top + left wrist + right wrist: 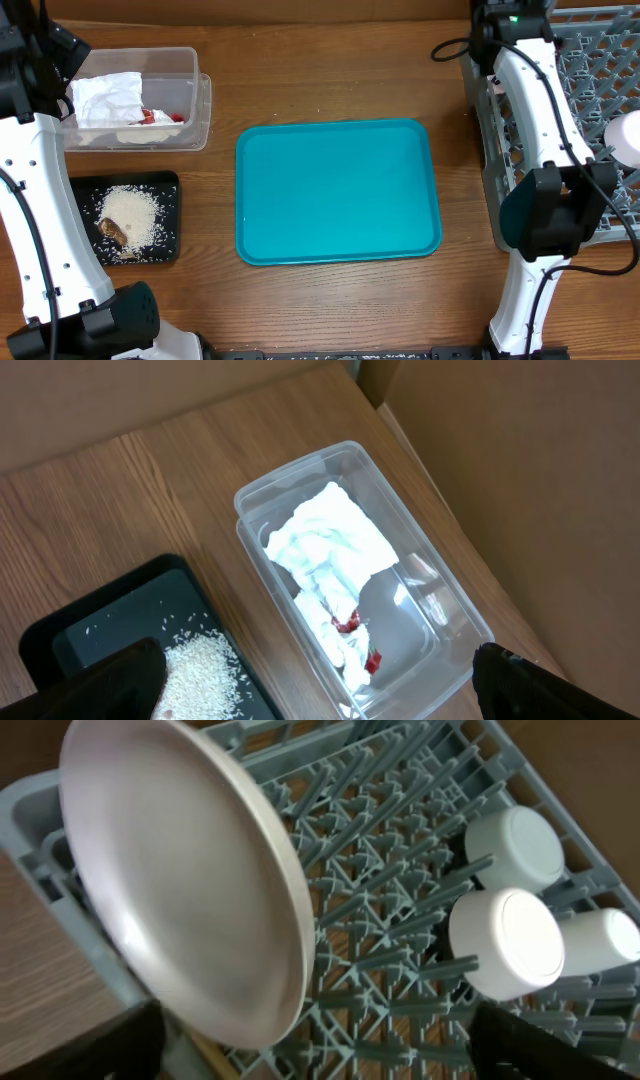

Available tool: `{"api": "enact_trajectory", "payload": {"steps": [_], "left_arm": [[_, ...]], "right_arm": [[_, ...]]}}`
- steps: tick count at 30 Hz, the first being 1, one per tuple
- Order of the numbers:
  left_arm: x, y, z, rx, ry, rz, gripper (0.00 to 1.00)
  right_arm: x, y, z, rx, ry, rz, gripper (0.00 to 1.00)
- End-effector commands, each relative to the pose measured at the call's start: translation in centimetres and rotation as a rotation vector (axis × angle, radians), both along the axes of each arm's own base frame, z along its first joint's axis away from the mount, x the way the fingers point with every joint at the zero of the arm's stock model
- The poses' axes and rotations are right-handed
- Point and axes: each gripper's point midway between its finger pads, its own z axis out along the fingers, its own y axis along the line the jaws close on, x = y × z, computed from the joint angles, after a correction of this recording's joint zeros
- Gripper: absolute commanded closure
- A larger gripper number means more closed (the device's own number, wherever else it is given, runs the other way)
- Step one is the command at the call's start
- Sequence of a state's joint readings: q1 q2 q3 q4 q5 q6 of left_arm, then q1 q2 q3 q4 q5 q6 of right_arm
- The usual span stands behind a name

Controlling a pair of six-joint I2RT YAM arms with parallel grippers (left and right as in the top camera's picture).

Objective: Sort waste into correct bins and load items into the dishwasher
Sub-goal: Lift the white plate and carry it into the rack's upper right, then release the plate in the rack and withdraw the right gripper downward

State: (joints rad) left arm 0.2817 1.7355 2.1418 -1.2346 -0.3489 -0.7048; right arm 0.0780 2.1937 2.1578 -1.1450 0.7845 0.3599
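**At the table's two ends, waste lies binned and dishes stand racked**

On the wooden table (330, 60), far left, the clear plastic tub (197, 100) holds a crumpled white napkin (108, 95) with a red wrapper (160, 117) against it. Just beside the tub, the black tray (168, 188) carries a heap of rice grains (135, 212), with a brown food scrap (112, 232) at the heap's edge. My left gripper (315, 665) hangs above the tub, its fingers spread wide with nothing between them.

A teal tray (338, 190) lies mid-table, between the two bins and the grey dish rack (590, 60) at far right. Inside the rack a pale pink plate (170, 870) stands tilted on edge among the pegs. Two small white bowls (515, 845) and a white cup (605, 935) sit upside down, apart from the plate. My right gripper (312, 1020) hovers over the rack with its fingers spread wide to either side of the plate's lower rim. I cannot tell whether either finger touches the plate.
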Motion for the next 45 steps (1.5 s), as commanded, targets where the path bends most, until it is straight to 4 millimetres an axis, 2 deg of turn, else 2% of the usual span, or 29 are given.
{"api": "enact_trajectory", "payload": {"steps": [1, 4, 7, 11, 17, 22, 25, 29, 33, 37, 41, 45], "left_arm": [[0.0, 0.2, 0.0, 0.008, 0.003, 0.015, 0.0], [0.0, 0.2, 0.0, 0.008, 0.003, 0.015, 0.0], [0.0, 0.2, 0.0, 0.008, 0.003, 0.015, 0.0], [0.0, 0.2, 0.0, 0.008, 0.003, 0.015, 0.0], [0.0, 0.2, 0.0, 0.008, 0.003, 0.015, 0.0], [0.0, 0.2, 0.0, 0.008, 0.003, 0.015, 0.0], [0.0, 0.2, 0.0, 0.008, 0.003, 0.015, 0.0], [0.0, 0.2, 0.0, 0.008, 0.003, 0.015, 0.0], [0.0, 0.2, 0.0, 0.008, 0.003, 0.015, 0.0], [0.0, 0.2, 0.0, 0.008, 0.003, 0.015, 0.0], [0.0, 0.2, 0.0, 0.008, 0.003, 0.015, 0.0], [0.0, 0.2, 0.0, 0.008, 0.002, 0.015, 0.0]], "right_arm": [[-1.6, 0.8, 5.3, 0.089, -0.129, 0.006, 0.0], [-3.4, 2.4, 8.2, 0.238, -0.212, 0.011, 0.0], [-5.8, 4.8, 11.3, 0.396, -0.257, 0.089, 0.0], [-10.9, 7.7, 14.5, 0.565, -0.243, 0.191, 0.0], [-19.3, 9.3, 15.8, 0.594, -0.116, 0.229, 0.0], [-22.9, 12.3, 16.4, 0.613, -0.088, 0.345, 0.0], [-24.9, 13.8, 15.9, 0.621, -0.066, 0.388, 0.0], [-27.6, 14.3, 13.8, 0.59, -0.054, 0.361, 0.0], [-30.4, 14.7, 9.9, 0.594, 0.023, 0.353, 0.0], [-33.3, 15.6, 5.8, 0.652, 0.184, 0.345, 0.0], [-34.0, 15.8, 3.5, 0.65, 0.27, 0.323, 0.0], [-34.1, 15.7, 2.6, 0.627, 0.325, 0.304, 0.0]]}}
